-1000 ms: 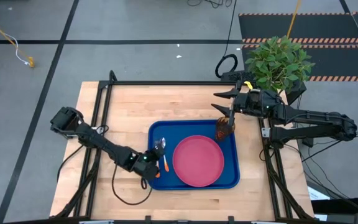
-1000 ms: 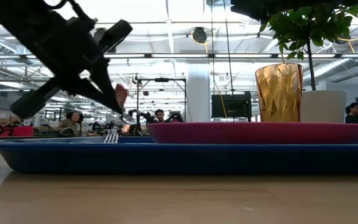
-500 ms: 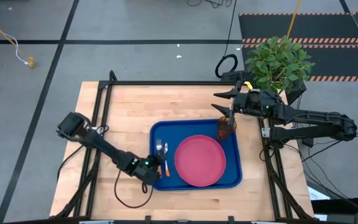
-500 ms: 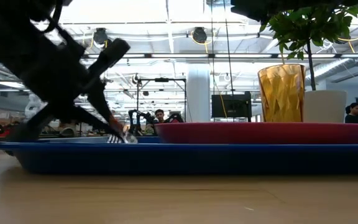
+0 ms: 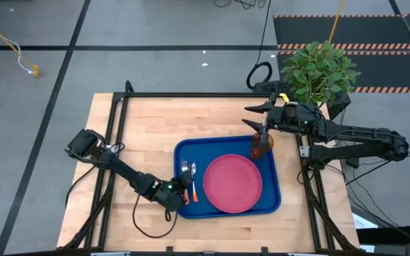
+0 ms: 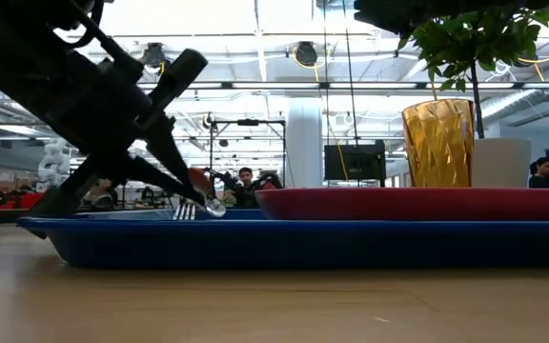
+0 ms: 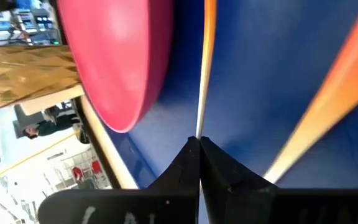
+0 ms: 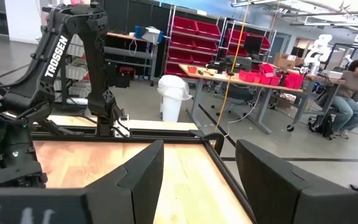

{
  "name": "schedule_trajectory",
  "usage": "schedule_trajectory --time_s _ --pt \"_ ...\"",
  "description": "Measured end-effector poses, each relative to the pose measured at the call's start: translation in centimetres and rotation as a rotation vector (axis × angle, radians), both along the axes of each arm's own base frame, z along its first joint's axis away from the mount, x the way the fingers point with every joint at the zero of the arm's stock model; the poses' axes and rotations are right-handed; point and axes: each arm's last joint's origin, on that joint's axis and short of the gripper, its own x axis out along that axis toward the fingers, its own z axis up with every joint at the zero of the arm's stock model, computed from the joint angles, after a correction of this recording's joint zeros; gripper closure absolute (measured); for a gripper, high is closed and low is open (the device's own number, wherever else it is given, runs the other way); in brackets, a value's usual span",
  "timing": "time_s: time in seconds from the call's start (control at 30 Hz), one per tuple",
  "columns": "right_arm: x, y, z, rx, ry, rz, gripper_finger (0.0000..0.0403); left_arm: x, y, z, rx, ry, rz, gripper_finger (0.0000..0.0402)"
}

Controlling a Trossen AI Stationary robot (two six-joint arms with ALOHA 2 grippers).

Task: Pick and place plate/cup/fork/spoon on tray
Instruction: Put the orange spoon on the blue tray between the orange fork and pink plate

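Note:
The blue tray (image 5: 272,203) lies on the table with the pink-red plate (image 5: 235,183) in it. The amber cup (image 5: 260,145) stands upright in the tray's far right corner. The fork (image 6: 184,210) lies in the tray's left part, tines toward the far edge. My left gripper (image 5: 181,188) is low over the tray's left rim, shut on the spoon (image 6: 214,207). My right gripper (image 5: 253,116) hangs open and empty above the table just beyond the cup. The two orange handles (image 5: 193,193) lie close together; a second, blurred handle (image 7: 328,93) passes beside my left fingers. My left gripper pinches the spoon between its two shut fingertips. In the left wrist view a thin silver-to-orange shaft (image 7: 199,124) comes out from between them. The fingers (image 6: 174,171) slant down from the table's left. The spoon's bowl (image 6: 215,207) rests on the tray floor.
A potted green plant (image 5: 319,71) stands at the table's far right corner, behind my right arm. Bare wooden table (image 5: 141,128) lies left of and beyond the tray. People sit in the room behind the table.
My left gripper has come down into the tray's left part and gone toward the table's right edge, staying shut. The spoon's bowl has come down onto the tray floor. The tray, with plate, cup and fork, has slid a little toward the table's right edge.

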Motion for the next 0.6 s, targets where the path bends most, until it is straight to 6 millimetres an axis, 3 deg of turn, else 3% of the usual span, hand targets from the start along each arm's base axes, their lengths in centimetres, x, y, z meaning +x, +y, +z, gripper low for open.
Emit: schedule_trajectory --time_s 0.27,0.6 --pt "0.0 0.0 0.01 0.002 -0.001 0.0 0.0211 -0.01 0.09 -0.21 -0.073 0.025 -0.006 0.0399" --pt "0.0 0.0 0.05 -0.001 -0.005 0.0 0.0211 0.32 0.7 -0.25 -0.102 0.032 0.008 0.0367"
